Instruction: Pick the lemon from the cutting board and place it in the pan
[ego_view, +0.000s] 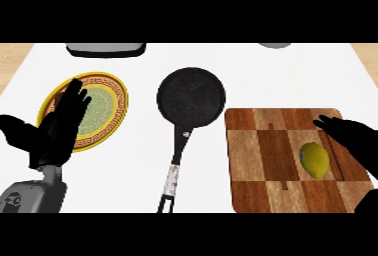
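Yellow and oval, the smooth-skinned lemon (315, 160) lies on the chequered brown wooden cutting board (266, 165), toward the board's right side, at about four o'clock from the middle of the white surface (295, 75). Its long axis runs nearly along the twelve-to-six line, the upper tip leaning slightly toward eleven o'clock.

The right robot hand (354, 142) hangs over the board's right edge, its black fingers extended and spread, curled round nothing. From this robot hand the lemon lies toward eight o'clock, just beside the fingers; whether they touch its skin I cannot tell. This is plainly the nearer hand. I judge that it must come across the lemon's short axis, fingers and thumb on the two long flanks, before it lifts.

The round black frying pan (192, 97) sits at about ten o'clock from the lemon, its bowl just off the board's upper left corner and its long dark handle (176, 170) running down toward six o'clock beside the board's left edge. The carry would therefore go toward ten o'clock.

The left robot hand (63, 127) rests open, fingers up, at nine o'clock, overlapping a yellow-rimmed patterned plate (111, 100), well apart from the lemon.
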